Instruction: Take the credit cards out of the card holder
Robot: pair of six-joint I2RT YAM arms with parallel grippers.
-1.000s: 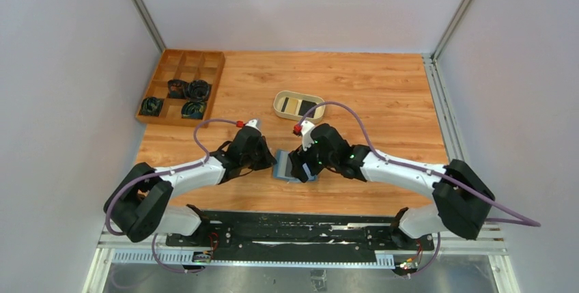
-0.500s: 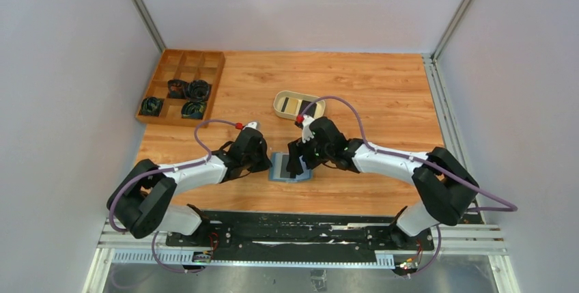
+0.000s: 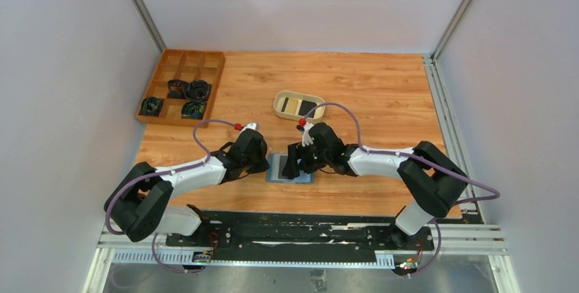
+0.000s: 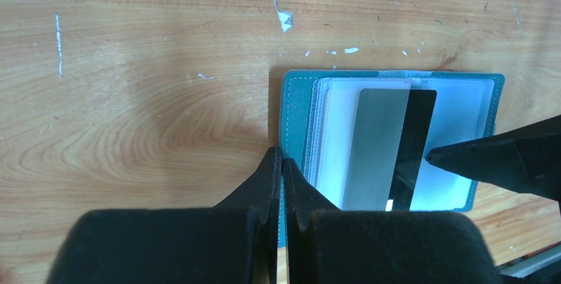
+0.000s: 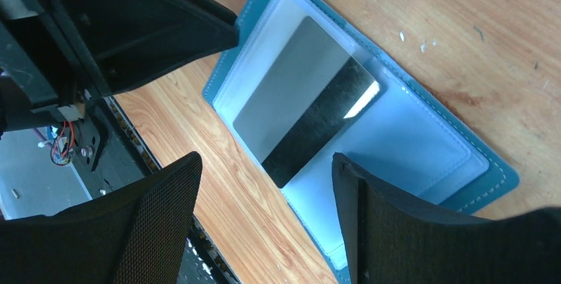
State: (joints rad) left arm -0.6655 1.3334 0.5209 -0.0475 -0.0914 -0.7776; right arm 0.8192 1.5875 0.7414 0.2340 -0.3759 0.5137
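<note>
Both fingers of the left gripper (image 4: 281, 159) are pressing together, tips touching the open holder's (image 4: 299, 98) left edge, while the right gripper (image 5: 264, 158) is hanging wide open over its grey-black card (image 4: 384, 145). The holder is lying by the table's (image 3: 382, 88) near edge, between both arms.

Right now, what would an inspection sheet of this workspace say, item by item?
Surface: wooden table, white scuff marks near the holder.
Job's things: card holder lying open; grey card with a black stripe at its clear sleeve; beige dish holding a tan card and a black card.
Clutter: wooden tray with dark coiled items.
Claws: left claw shut, tips at the holder's edge; right claw open above the card.
Cables: purple cables looping over both arms.
Surroundings: pale walls, metal frame posts.
</note>
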